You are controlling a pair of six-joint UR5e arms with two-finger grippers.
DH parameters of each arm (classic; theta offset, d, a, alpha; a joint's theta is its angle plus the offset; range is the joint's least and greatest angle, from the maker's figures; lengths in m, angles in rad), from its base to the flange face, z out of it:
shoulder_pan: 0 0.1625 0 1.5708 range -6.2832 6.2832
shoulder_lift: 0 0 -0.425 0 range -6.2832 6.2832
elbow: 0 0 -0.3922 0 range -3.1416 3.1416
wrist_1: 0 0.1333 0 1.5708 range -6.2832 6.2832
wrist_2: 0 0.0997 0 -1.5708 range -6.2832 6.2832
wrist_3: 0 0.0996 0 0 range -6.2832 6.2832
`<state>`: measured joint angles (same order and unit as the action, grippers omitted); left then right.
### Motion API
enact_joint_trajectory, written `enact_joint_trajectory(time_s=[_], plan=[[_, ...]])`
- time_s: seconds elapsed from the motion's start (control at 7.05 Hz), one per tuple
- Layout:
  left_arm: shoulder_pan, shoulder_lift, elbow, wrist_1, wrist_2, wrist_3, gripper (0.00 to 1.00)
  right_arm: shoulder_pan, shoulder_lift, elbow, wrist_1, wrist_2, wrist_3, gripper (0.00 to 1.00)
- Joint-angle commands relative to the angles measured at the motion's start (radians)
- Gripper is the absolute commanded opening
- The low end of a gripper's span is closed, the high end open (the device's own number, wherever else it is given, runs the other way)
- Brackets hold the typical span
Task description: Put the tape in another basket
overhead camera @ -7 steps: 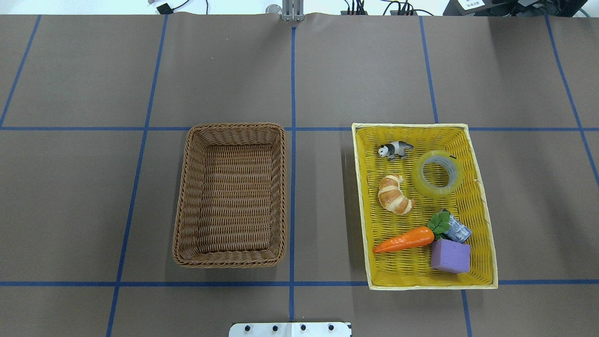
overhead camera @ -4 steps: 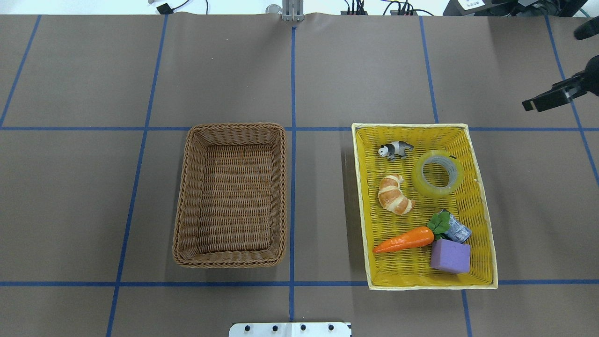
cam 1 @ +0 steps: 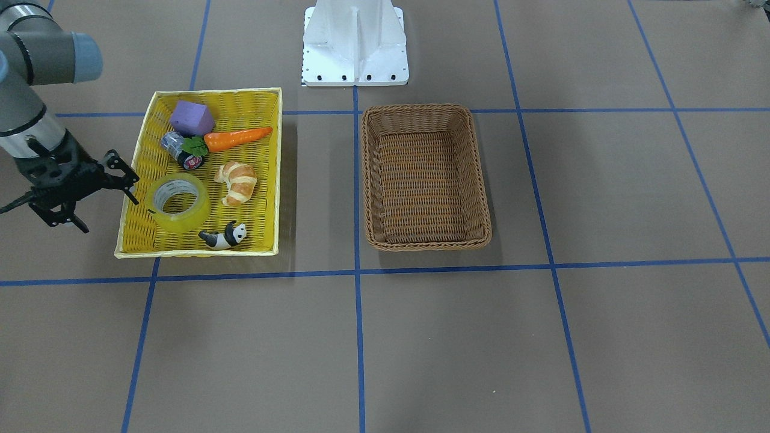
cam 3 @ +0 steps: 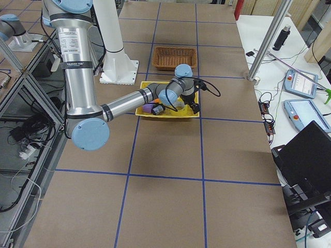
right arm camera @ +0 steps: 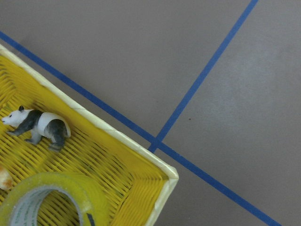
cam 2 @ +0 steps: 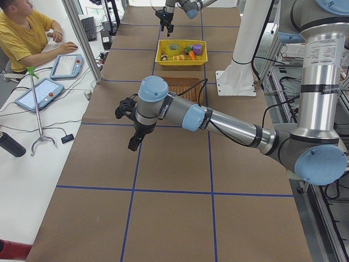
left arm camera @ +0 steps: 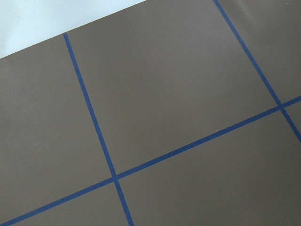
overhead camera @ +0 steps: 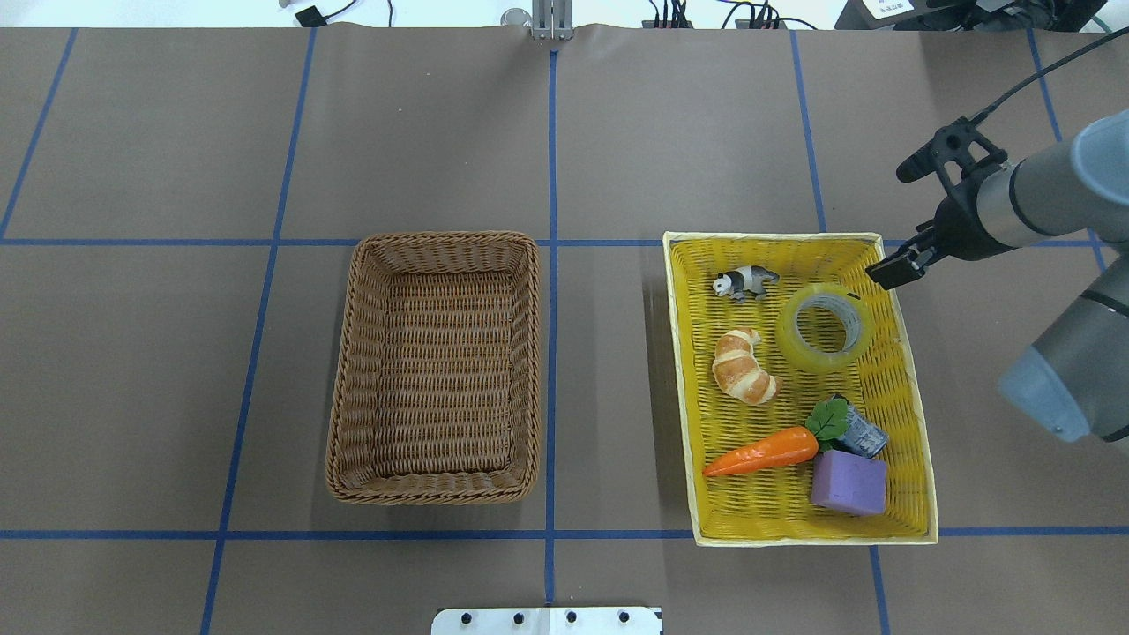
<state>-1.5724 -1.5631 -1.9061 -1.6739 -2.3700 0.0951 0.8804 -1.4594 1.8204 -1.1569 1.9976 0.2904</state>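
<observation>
Right gripper point(overhead camera: 895, 220) moved in from table edge, spread open, tape point(overhead camera: 798, 346) just beside it, inside yellow basket point(overhead camera: 691, 397)

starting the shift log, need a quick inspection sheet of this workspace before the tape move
surface: brown paper-covered table with blue grid lines.
job's things: tape lies flat in the yellow basket; brown basket beside it, empty.
clutter: panda figure, croissant, carrot, purple block and small can, all in the yellow basket.
grippers: right end effector open, by the yellow basket's far corner, holding nothing; left end effector over bare table, open.
cables: black cable along the right wrist; cables at the table's far edge.
surroundings: seated operator at a side desk.
</observation>
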Motion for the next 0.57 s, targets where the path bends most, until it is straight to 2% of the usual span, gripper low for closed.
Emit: enact_joint_trajectory(time_s=[0.0, 0.28, 0.43], plan=[[0.000, 0.000, 0.001, 0.000, 0.000, 0.000, 0.99, -0.077, 0.040, -0.053, -0.001, -0.086, 0.001, 0.94], [0.000, 0.000, 0.002, -0.001, 0.000, 0.000, 0.99, -0.093, 0.056, -0.067, -0.003, -0.079, 0.001, 0.91], [0.000, 0.000, 0.002, -0.001, 0.000, -0.002, 0.99, -0.112, 0.056, -0.069, -0.003, -0.080, 0.001, 0.84]])
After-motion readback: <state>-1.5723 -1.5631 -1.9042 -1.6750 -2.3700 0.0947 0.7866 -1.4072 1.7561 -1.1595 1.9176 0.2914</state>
